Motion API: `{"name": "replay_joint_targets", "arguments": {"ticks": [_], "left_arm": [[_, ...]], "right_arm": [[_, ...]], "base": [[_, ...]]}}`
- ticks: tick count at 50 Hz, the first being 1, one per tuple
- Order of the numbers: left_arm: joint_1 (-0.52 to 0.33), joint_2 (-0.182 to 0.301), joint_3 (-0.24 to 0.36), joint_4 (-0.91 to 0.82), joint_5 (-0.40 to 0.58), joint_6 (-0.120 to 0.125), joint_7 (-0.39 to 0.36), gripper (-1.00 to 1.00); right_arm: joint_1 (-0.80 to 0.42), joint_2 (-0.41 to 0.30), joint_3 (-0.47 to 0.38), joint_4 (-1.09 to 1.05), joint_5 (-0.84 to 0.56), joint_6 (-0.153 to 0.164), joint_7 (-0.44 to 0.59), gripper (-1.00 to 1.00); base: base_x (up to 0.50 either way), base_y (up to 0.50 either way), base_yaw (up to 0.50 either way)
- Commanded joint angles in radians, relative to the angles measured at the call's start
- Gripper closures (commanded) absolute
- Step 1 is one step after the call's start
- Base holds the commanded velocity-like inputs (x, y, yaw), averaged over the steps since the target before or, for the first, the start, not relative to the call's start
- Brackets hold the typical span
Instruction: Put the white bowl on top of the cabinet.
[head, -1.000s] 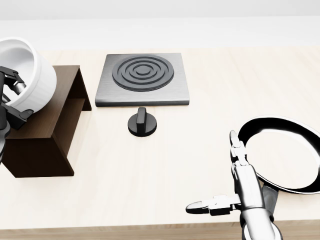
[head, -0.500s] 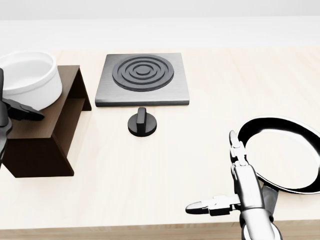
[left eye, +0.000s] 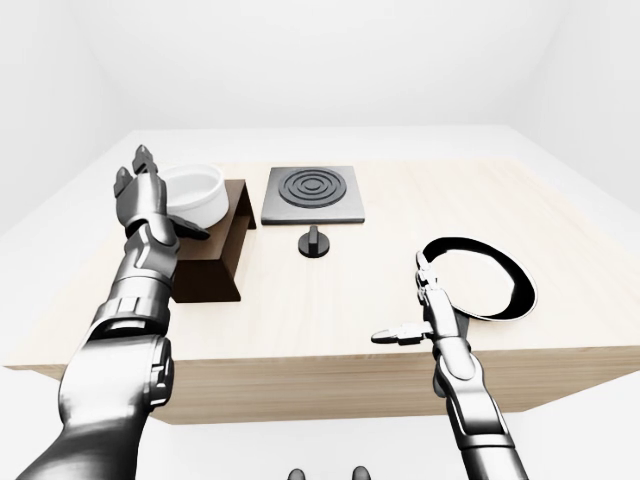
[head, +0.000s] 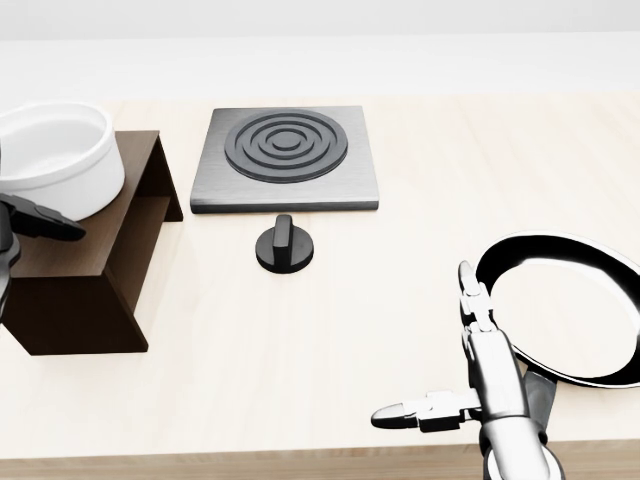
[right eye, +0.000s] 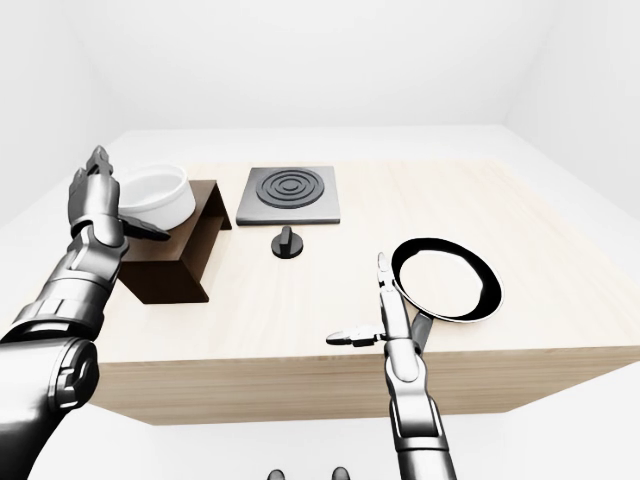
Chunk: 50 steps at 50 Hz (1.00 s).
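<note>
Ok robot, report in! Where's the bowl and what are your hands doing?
Left hand open beside the bowl. Right hand open, low over the table. White bowl upright on top of the cabinet. Nothing in the way.

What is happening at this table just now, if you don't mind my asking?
A simulated humanoid is putting a white bowl on top of a dark brown cabinet. The bowl sits upright on the cabinet's top, and the left hand is beside it with fingers spread open, not gripping. The right hand is open above the table's near edge, next to a black pan. A stove plate and its knob sit untouched in the middle.
</note>
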<state>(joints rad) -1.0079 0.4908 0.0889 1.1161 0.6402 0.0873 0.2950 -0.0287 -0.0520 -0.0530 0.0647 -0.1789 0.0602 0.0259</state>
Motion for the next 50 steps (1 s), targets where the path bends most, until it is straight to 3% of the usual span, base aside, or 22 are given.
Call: {"name": "replay_joint_targets", "arguments": {"ticks": [1,7,14,21,24,26,31,39,44,50], "left_arm": [[0.001,-0.001,0.003,-0.005,0.0,0.0,0.007,-1.0],[0.019,-0.004,0.001,-0.036,0.003,0.0,0.001,-1.0],[0.093,-0.021,0.002,-0.194,0.041,0.0,-0.029,-1.0],[0.334,-0.072,-0.003,-0.702,0.204,0.0,-0.187,-1.0],[0.383,-0.096,0.01,-0.797,0.271,0.0,-0.23,-1.0],[0.481,-0.126,0.011,-1.003,0.339,0.0,-0.301,-1.0],[0.566,-0.201,0.031,-1.173,0.44,0.0,-0.323,-1.0],[0.672,-0.273,0.086,-1.38,0.394,0.0,-0.304,-1.0],[0.723,-0.307,0.12,-1.449,0.289,0.0,-0.221,-1.0],[0.744,-0.314,0.121,-1.49,0.209,0.0,-0.173,-1.0]], "right_arm": [[-0.001,0.001,0.001,0.003,-0.001,-0.002,-0.001,-1.0],[-0.005,0.0,0.001,0.013,-0.002,-0.007,-0.004,-1.0],[-0.009,0.0,0.001,0.022,-0.003,-0.009,-0.005,-1.0],[-0.015,0.003,0.007,0.027,-0.004,-0.005,-0.009,-1.0],[-0.013,0.004,0.009,0.019,-0.004,0.001,-0.009,-1.0],[-0.025,0.006,0.007,0.011,0.002,0.018,-0.006,-1.0],[-0.062,-0.002,-0.007,0.019,0.022,0.027,-0.008,-1.0],[-0.097,-0.006,-0.009,-0.137,0.026,0.027,-0.017,-1.0],[-0.159,-0.008,-0.017,-0.123,0.024,0.027,-0.049,-1.0],[-0.195,-0.014,-0.018,-0.105,0.038,0.027,-0.061,-1.0]], "base": [[0.0,0.0,0.0],[0.0,0.0,0.0],[0.0,0.0,0.0],[0.0,0.0,0.0],[0.0,0.0,0.0],[0.0,0.0,0.0],[0.0,0.0,0.0],[0.0,0.0,0.0],[0.0,0.0,0.0],[0.0,0.0,0.0]]}}
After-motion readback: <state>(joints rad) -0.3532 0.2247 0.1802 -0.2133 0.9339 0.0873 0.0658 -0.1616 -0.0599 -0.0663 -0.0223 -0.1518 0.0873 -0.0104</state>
